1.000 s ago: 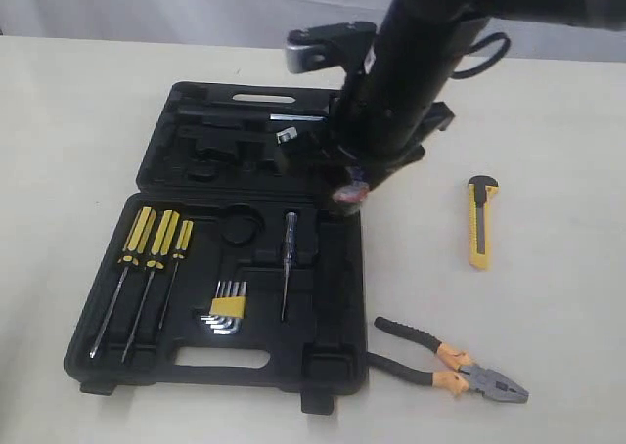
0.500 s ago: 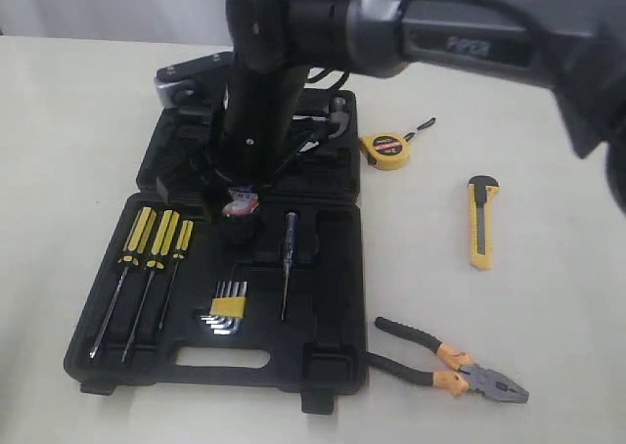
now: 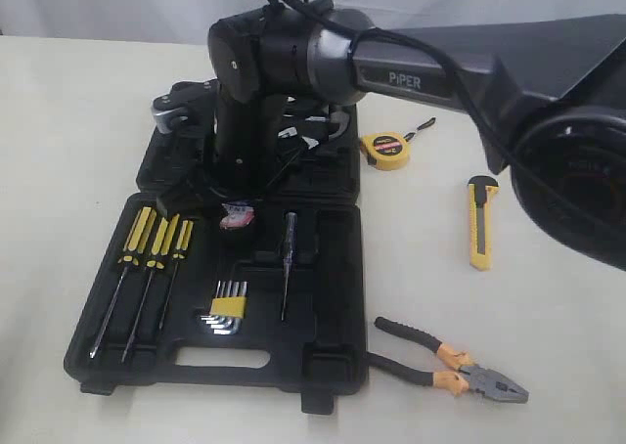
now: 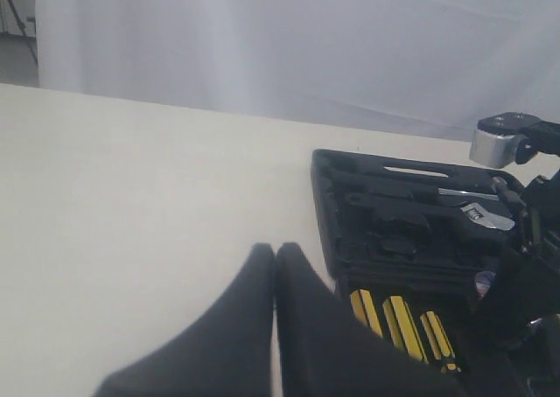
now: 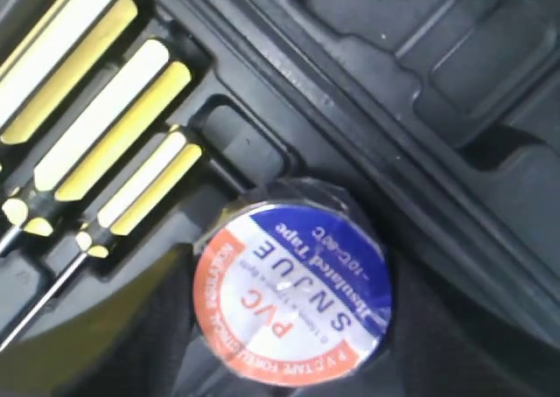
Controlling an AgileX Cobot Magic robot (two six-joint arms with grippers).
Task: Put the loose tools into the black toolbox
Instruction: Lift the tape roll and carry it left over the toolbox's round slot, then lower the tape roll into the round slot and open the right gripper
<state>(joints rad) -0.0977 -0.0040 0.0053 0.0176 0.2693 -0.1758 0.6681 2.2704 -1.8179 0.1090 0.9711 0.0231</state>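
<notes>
One black toolbox (image 3: 333, 268) holds three yellow-handled screwdrivers (image 3: 156, 239), one slim tester screwdriver (image 3: 288, 263) and one bunch of hex keys (image 3: 227, 307). There is also one black tape roll (image 5: 293, 283), one tape measure (image 3: 384, 151), one utility knife (image 3: 478, 224) and one pair of pliers (image 3: 445, 358).

The shell of my arm (image 3: 284, 63) gleams like glossy dark plastic. The black toolbox (image 3: 333, 268) is matt moulded plastic. The black tape roll (image 5: 293, 296) has a shiny printed label. The screwdrivers (image 3: 155, 239) show smooth plastic handles; the pliers (image 3: 450, 359) have a dull grey metal head.
</notes>
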